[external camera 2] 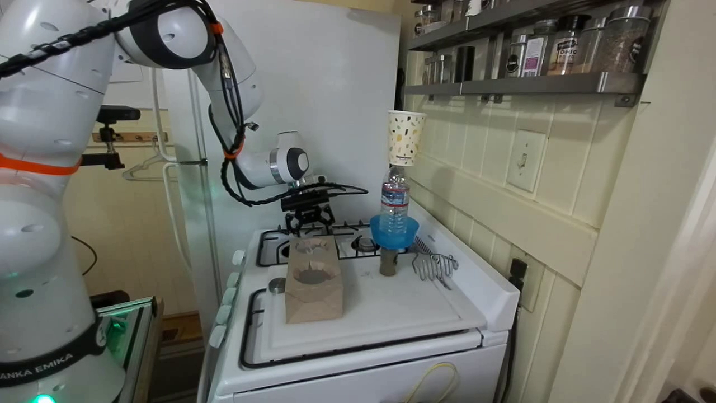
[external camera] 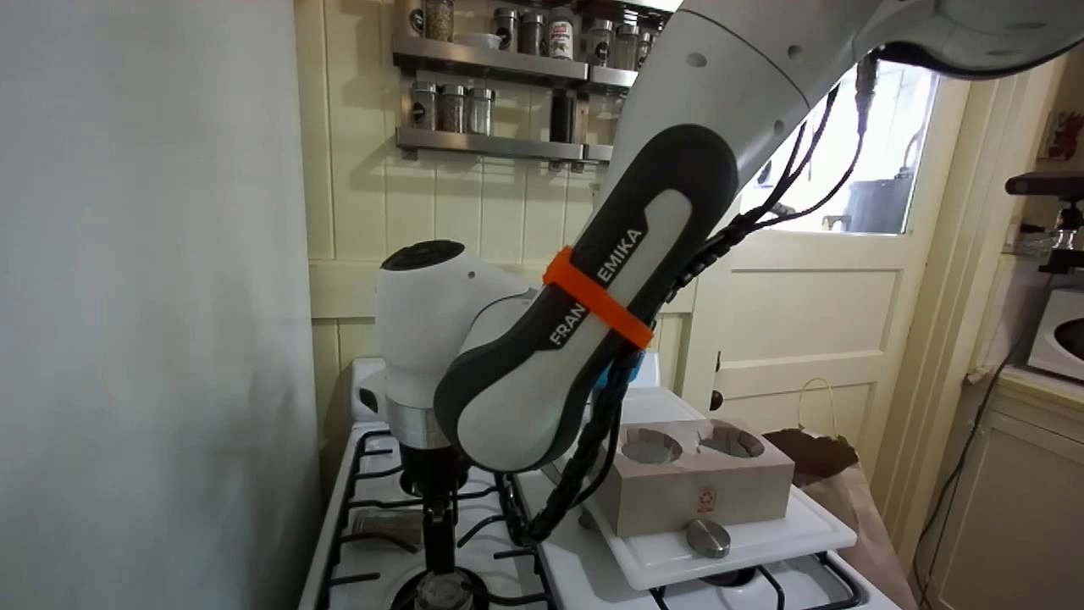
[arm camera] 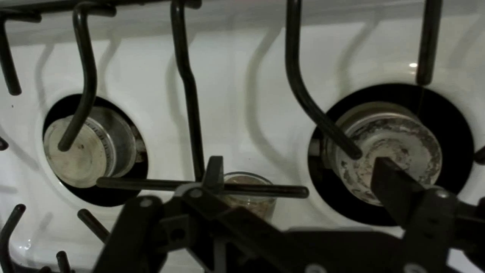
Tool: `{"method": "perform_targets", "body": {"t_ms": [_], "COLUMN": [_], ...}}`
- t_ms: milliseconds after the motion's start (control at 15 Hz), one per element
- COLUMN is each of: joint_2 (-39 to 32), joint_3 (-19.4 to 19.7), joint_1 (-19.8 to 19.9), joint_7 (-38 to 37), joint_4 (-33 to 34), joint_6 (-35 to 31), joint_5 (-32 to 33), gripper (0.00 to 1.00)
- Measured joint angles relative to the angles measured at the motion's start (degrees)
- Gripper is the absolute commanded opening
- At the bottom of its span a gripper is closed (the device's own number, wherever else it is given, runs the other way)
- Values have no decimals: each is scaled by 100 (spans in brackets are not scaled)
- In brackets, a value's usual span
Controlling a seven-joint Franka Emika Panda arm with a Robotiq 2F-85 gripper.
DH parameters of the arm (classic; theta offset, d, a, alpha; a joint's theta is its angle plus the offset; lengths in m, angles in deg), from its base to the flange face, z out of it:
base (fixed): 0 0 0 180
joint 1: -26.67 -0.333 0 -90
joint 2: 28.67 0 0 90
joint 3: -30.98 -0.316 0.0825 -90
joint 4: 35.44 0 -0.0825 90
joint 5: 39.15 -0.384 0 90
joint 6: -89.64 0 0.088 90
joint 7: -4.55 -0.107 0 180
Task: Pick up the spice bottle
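The spice bottle (arm camera: 248,206) is a clear glass jar with brown contents, lying on its side on the white stove top. In the wrist view a dark grate bar crosses it, and my left finger's linkage hides much of it. In an exterior view the bottle (external camera: 387,525) lies among the grate bars, to the left of my gripper (external camera: 439,546). My gripper (arm camera: 299,172) is open and empty in the wrist view, its fingertips wide apart. The left fingertip is over the bottle's side and the right one over a burner. My gripper (external camera 2: 309,221) points down over the far burners.
Dark grate bars (arm camera: 189,87) and two burners (arm camera: 398,148) lie below. A holed cardboard box (external camera: 703,487) and metal knob (external camera: 708,538) stand on the white cover. A stack of small jar (external camera 2: 389,262), blue bowl (external camera 2: 394,238), water bottle (external camera 2: 395,196) and paper cup (external camera 2: 406,137) stands near the wall.
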Motion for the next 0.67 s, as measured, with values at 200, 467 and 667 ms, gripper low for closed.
{"method": "perform_targets", "body": {"t_ms": [200, 467, 667], "joint_2": [3, 12, -7], "joint_3": [6, 4, 7], "joint_1": [-107, -250, -267], "joint_7": [-169, -397, -452], "joint_4": [81, 190, 215], "joint_6": [0, 0, 0], "joint_5": [143, 310, 334], "gripper": [100, 100, 100]}}
